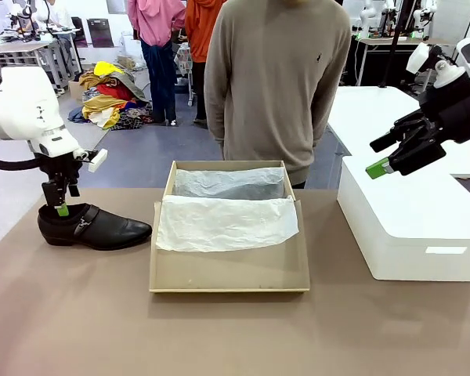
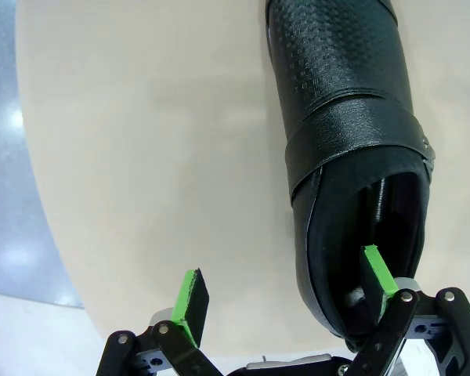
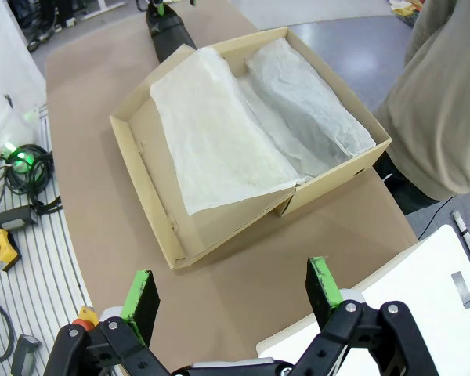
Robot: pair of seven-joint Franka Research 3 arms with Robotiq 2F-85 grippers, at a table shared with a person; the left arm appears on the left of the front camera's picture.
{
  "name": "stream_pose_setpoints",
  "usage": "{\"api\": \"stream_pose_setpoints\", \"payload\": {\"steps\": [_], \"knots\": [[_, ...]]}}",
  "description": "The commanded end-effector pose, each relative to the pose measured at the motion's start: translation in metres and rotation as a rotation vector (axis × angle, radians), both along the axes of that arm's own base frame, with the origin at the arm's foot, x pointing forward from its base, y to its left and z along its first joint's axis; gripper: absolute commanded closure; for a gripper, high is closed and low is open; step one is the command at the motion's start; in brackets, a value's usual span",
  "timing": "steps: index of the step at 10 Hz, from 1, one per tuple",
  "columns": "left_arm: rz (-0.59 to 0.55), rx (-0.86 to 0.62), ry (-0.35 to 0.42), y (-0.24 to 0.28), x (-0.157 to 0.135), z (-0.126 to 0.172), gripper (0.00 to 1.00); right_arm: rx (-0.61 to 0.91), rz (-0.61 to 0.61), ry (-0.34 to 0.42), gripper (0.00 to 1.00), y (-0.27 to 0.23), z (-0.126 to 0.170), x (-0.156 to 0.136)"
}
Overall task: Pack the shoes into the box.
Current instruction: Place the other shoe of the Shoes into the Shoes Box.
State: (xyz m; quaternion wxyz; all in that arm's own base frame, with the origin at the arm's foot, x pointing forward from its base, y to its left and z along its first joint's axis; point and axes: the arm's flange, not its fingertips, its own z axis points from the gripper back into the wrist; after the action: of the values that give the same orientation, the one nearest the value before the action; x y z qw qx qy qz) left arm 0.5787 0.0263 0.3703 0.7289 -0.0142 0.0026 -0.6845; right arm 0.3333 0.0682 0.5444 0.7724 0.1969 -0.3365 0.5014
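Black leather shoe [image 1: 94, 225] lies on the table [image 1: 219, 337] beside the open cardboard box [image 1: 229, 274], whose tissue paper [image 1: 223, 223] looks bare: packing seems barely begun. Left tool [image 1: 61, 205], jaws apart, straddles the shoe's heel wall; right tool [image 1: 381, 154] hangs open over the white bin [image 1: 407, 235].

Left gripper [image 1: 61, 205]: low, pointing straight down, jaws spread wide. Right gripper [image 1: 382, 154]: raised high, angled down leftward, jaws spread wide.
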Motion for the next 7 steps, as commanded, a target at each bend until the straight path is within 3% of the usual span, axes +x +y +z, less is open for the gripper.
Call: {"api": "stream_pose_setpoints", "payload": {"steps": [1,7], "knots": [[-0.013,-0.019,0.020,0.004,0.003,-0.004,0.00,0.028,0.013,-0.005,0.00,0.000,0.000,0.002],[-0.044,-0.036,0.062,0.003,0.007,-0.025,0.00,0.028,0.013,-0.005,0.00,0.000,0.000,0.002]]}}
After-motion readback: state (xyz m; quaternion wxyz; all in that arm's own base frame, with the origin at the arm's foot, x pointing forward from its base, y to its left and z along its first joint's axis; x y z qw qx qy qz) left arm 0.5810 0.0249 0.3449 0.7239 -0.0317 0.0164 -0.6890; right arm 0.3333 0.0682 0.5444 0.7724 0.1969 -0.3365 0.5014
